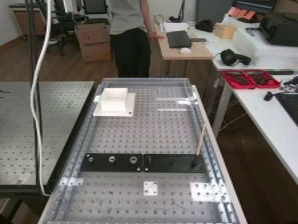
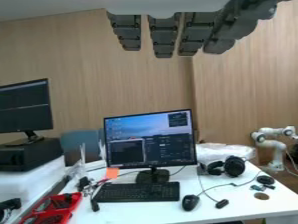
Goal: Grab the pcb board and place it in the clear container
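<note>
In the wrist view the hand (image 2: 163, 36) has its dark grey fingers extended straight and apart, open, with nothing held between them. A white box-like container (image 1: 114, 101) stands on a square white base toward the bench's far left in the high view. Nearer the bench's near end lies a small pale square piece with holes (image 1: 150, 188); I cannot tell whether it is the pcb board. Clear-looking patches (image 1: 209, 192) are at its right, too faint to identify.
Across the perforated bench (image 1: 126, 136) lie two black plates (image 1: 163, 163), the left one with round fittings. A thin brown stick (image 1: 201, 140) leans up from the right one. A side desk (image 2: 143, 207) holds a monitor (image 2: 150, 137), keyboard and headphones.
</note>
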Controlling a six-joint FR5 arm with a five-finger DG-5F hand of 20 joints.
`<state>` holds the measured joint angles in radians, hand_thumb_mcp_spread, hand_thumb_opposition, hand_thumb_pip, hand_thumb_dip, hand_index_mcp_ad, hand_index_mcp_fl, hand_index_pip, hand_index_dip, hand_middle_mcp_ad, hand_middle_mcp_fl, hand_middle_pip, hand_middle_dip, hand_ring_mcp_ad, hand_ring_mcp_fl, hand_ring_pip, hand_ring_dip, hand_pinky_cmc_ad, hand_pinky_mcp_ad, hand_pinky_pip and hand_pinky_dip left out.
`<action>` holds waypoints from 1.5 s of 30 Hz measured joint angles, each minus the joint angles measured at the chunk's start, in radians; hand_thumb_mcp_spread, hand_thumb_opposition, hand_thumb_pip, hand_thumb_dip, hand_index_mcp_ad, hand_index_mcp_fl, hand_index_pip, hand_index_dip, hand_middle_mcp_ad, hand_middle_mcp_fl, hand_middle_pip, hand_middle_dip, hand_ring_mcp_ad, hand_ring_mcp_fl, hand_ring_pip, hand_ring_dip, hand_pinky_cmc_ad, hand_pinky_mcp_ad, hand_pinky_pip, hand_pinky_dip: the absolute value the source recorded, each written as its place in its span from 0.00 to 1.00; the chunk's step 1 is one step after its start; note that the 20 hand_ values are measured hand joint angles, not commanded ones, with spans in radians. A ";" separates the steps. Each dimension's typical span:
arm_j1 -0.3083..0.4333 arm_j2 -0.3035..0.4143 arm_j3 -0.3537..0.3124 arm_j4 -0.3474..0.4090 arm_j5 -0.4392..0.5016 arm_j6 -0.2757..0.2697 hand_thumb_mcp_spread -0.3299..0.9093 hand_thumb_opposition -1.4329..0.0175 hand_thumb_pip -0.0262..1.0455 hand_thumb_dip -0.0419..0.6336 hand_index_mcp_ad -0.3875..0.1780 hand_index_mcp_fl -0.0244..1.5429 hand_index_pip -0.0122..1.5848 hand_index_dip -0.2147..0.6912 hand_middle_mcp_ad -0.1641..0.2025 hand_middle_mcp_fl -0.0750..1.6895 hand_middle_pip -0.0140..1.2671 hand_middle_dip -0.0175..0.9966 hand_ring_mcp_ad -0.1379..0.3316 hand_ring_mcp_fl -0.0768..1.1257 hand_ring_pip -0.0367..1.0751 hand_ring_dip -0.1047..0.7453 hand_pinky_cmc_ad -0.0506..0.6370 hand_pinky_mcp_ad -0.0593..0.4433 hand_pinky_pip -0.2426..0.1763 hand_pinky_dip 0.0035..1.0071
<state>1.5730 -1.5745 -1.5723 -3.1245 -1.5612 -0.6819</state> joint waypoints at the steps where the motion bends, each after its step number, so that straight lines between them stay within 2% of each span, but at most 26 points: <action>1: 0.000 0.000 0.000 0.000 0.000 0.000 0.27 0.99 0.05 0.05 0.61 0.01 0.02 0.25 0.70 0.05 0.03 0.04 0.46 0.06 0.04 0.14 0.20 0.22 0.55 0.00; 3: 0.000 0.002 -0.002 0.000 0.000 0.000 0.27 0.99 0.05 0.05 0.64 0.01 0.02 0.25 0.67 0.05 0.03 0.04 0.43 0.06 0.04 0.14 0.14 0.22 0.55 0.00; 5: 0.000 0.002 -0.003 0.000 -0.001 -0.001 0.26 0.98 0.06 0.05 0.66 0.01 0.02 0.25 0.63 0.05 0.03 0.04 0.43 0.06 0.04 0.14 0.14 0.18 0.55 0.00; 6: 0.000 0.003 -0.003 0.001 -0.001 -0.001 0.28 0.96 0.08 0.04 0.68 0.01 0.02 0.25 0.63 0.04 0.03 0.04 0.44 0.06 0.04 0.14 0.14 0.18 0.55 0.03; 7: 0.001 0.003 -0.004 0.001 -0.002 -0.001 0.31 0.89 0.16 0.05 0.70 0.01 0.02 0.25 0.63 0.05 0.05 0.04 0.42 0.06 0.05 0.14 0.14 0.21 0.55 0.07; 9: 0.001 0.003 -0.005 0.003 -0.002 0.001 0.36 0.79 0.22 0.06 0.73 0.01 0.03 0.29 0.63 0.05 0.08 0.04 0.51 0.06 0.07 0.14 0.22 0.25 0.55 0.17; 10: 0.001 0.003 -0.005 0.003 -0.002 0.001 0.36 0.72 0.22 0.06 0.76 0.01 0.04 0.31 0.64 0.04 0.09 0.04 0.58 0.06 0.07 0.14 0.26 0.32 0.55 0.21; 13: 0.001 0.003 -0.007 0.004 -0.002 0.003 0.36 0.60 0.23 0.06 0.81 0.01 0.05 0.34 0.65 0.05 0.11 0.04 0.72 0.06 0.09 0.14 0.39 0.43 0.44 0.30; 15: 0.002 0.002 -0.009 0.007 -0.001 0.005 0.36 0.56 0.25 0.06 0.84 0.02 0.06 0.35 0.70 0.05 0.12 0.04 0.79 0.07 0.10 0.14 0.44 0.48 0.44 0.33; 16: 0.002 0.001 -0.012 0.009 0.000 0.005 0.36 0.55 0.25 0.06 0.86 0.02 0.06 0.36 0.74 0.05 0.12 0.04 0.79 0.08 0.10 0.14 0.46 0.51 0.40 0.35; 19: 0.006 -0.003 -0.024 0.019 0.006 0.001 0.36 0.51 0.25 0.06 0.89 0.02 0.06 0.36 0.77 0.04 0.12 0.05 0.83 0.09 0.12 0.14 0.48 0.56 0.37 0.39; 20: 0.006 -0.005 -0.030 0.024 0.008 0.001 0.36 0.51 0.25 0.06 0.89 0.02 0.06 0.37 0.78 0.04 0.12 0.05 0.85 0.09 0.11 0.14 0.51 0.58 0.35 0.39; 22: 0.008 -0.007 -0.042 0.037 0.012 0.002 0.36 0.50 0.26 0.05 0.90 0.02 0.06 0.39 0.82 0.05 0.13 0.06 0.87 0.09 0.11 0.14 0.50 0.57 0.33 0.41; 26: 0.012 -0.013 -0.088 0.090 0.029 -0.007 0.36 0.49 0.26 0.05 0.91 0.03 0.06 0.39 0.82 0.05 0.13 0.06 0.87 0.09 0.12 0.14 0.53 0.60 0.32 0.44; 28: 0.013 -0.019 -0.121 0.125 0.041 -0.010 0.36 0.48 0.33 0.05 0.92 0.03 0.06 0.40 0.83 0.04 0.13 0.06 0.86 0.11 0.11 0.14 0.53 0.60 0.33 0.45; 32: 0.011 -0.038 -0.177 0.185 0.061 -0.004 0.36 0.48 0.34 0.04 0.92 0.04 0.07 0.43 0.85 0.05 0.13 0.06 0.86 0.11 0.11 0.14 0.53 0.60 0.29 0.46; 34: 0.009 -0.053 -0.208 0.219 0.075 -0.004 0.37 0.47 0.41 0.05 0.92 0.04 0.07 0.45 0.86 0.05 0.13 0.06 0.86 0.11 0.12 0.14 0.53 0.60 0.29 0.47; 37: 0.004 -0.075 -0.268 0.292 0.101 -0.007 0.38 0.47 0.41 0.06 0.89 0.04 0.07 0.45 0.85 0.05 0.13 0.06 0.87 0.11 0.11 0.14 0.53 0.60 0.29 0.47; 39: 0.002 -0.089 -0.291 0.323 0.116 -0.015 0.38 0.47 0.43 0.04 0.85 0.04 0.07 0.42 0.86 0.05 0.13 0.07 0.87 0.11 0.11 0.14 0.53 0.60 0.28 0.48; 41: 0.000 -0.106 -0.307 0.342 0.128 -0.020 0.40 0.47 0.49 0.06 0.80 0.04 0.07 0.41 0.86 0.05 0.13 0.07 0.86 0.10 0.11 0.14 0.53 0.60 0.28 0.49; 45: -0.008 -0.147 -0.338 0.390 0.150 -0.034 0.41 0.47 0.50 0.07 0.73 0.04 0.07 0.34 0.86 0.06 0.13 0.08 0.87 0.10 0.11 0.14 0.53 0.60 0.28 0.50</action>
<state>1.5650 -1.7210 -1.9100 -2.7349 -1.4116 -0.7155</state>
